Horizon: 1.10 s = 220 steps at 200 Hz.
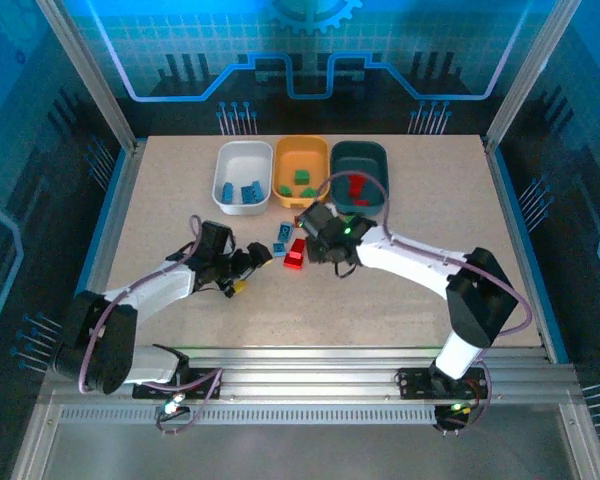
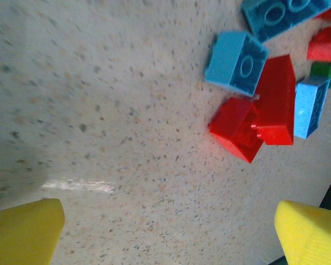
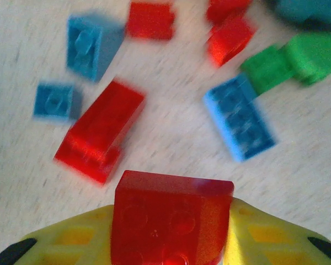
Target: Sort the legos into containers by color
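Legos, look: small studded bricks in red, blue and green. You see the studs best on the held red lego (image 3: 171, 218), which is glossy and squarish.
Containers, look: three shallow rounded trays stand side by side at the far edge of the worktop (image 1: 380, 320): the white tray (image 1: 242, 147), the orange-yellow tray (image 1: 301, 142) and the dark teal tray (image 1: 360, 148).
Count, sorted: you can count about three blue pieces in the white tray and three green in the orange-yellow tray. The red in the dark teal tray may be one piece or two.
Count, loose pile: the pile lies on the worktop just in front of the trays, between the two arms. In the right wrist view you count three blue, about four red, and green that may be one brick or two.
Left end effector (image 2: 165, 237): the fingers are spread wide with nothing between them, over bare worktop just beside the pile.
Right end effector (image 3: 171, 234): the yellow fingers are clamped on the held red lego, above the loose pile.
Hard to read: the right wrist view is motion-blurred, so treat the red and green counts as approximate. In the left wrist view several bricks are cut off at the right and top edges. In the top view the right wrist covers part of the pile, and a cable crosses the dark teal tray.
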Each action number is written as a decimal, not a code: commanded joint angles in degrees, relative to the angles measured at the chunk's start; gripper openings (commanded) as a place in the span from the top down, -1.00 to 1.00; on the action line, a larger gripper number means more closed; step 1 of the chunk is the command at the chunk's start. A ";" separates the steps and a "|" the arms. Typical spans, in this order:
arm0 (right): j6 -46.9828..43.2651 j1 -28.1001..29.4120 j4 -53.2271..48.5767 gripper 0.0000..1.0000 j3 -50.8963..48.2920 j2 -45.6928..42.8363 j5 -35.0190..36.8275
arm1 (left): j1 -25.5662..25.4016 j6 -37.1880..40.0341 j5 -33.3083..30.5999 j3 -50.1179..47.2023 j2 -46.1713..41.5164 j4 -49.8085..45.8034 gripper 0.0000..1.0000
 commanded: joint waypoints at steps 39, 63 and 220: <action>-10.37 -20.94 3.32 0.13 16.35 12.05 -6.26 | -4.16 -5.47 4.16 2.17 5.47 9.09 -0.98; -11.38 -26.39 1.68 0.13 25.89 21.34 -11.55 | -4.31 -4.37 5.18 4.68 6.79 7.21 -0.98; -14.71 -29.60 -0.84 -0.48 32.93 22.94 -10.39 | -3.89 2.63 1.78 11.13 6.19 -3.02 -0.98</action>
